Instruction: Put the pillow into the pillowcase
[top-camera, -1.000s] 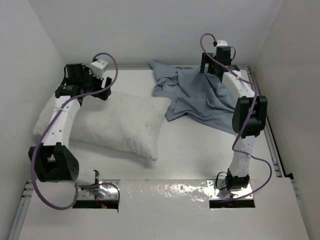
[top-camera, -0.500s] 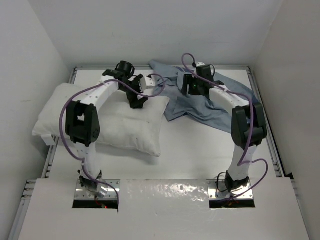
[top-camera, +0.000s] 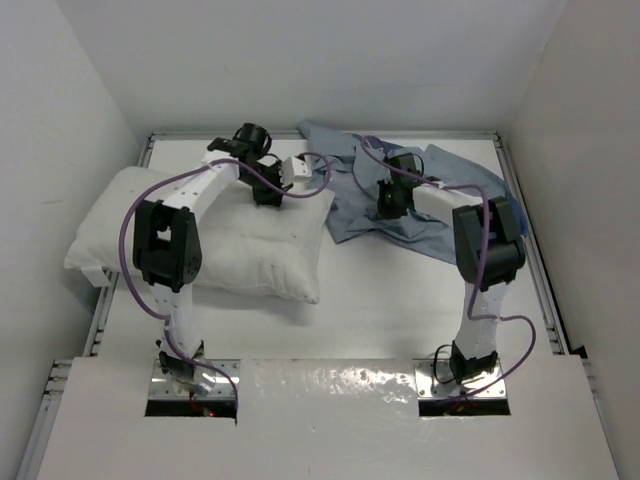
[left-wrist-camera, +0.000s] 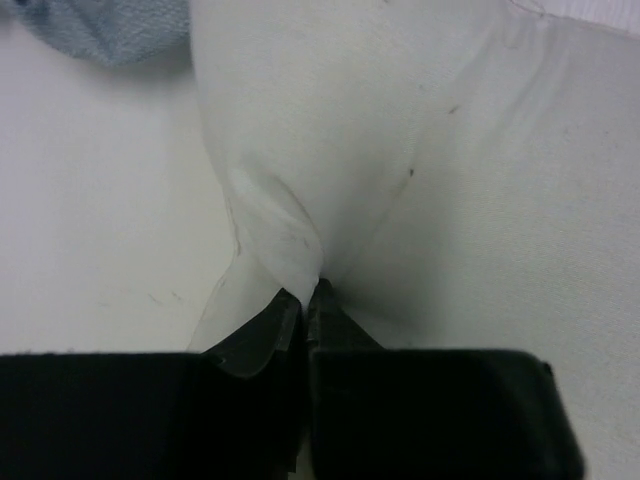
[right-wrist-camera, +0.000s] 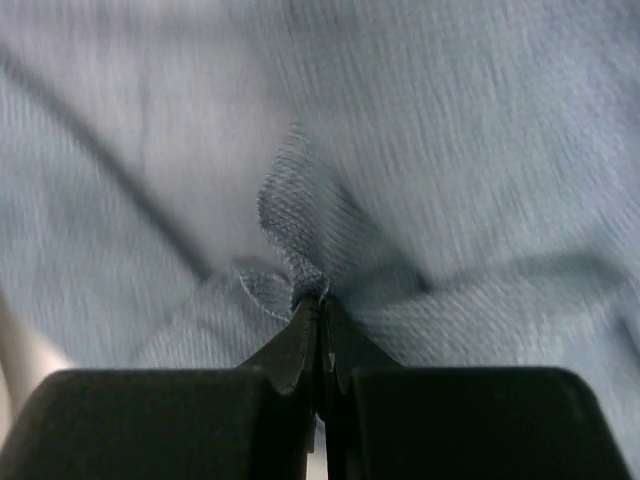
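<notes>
The white pillow (top-camera: 225, 240) lies on the left half of the table. My left gripper (top-camera: 270, 195) is shut on a pinch of its fabric at the far right corner; the wrist view shows the pillow (left-wrist-camera: 330, 150) cloth drawn into a peak between the left gripper (left-wrist-camera: 305, 298) jaws. The blue pillowcase (top-camera: 420, 200) lies crumpled at the back right, grey-blue side showing. My right gripper (top-camera: 388, 207) is shut on a fold of it near its left part. In the right wrist view the pillowcase (right-wrist-camera: 400, 150) weave bunches up at the right gripper (right-wrist-camera: 321, 300) tips.
White walls close in the table on the left, back and right. A metal rail (top-camera: 545, 290) runs along the right edge. Purple cables (top-camera: 135, 215) loop off both arms. The raised white front panel (top-camera: 330, 420) holds the arm bases.
Both grippers have closed, the left on the pillow's corner and the right on the pillowcase. The right gripper came down and left onto the cloth. Earlier the left arm swung across the pillow.
</notes>
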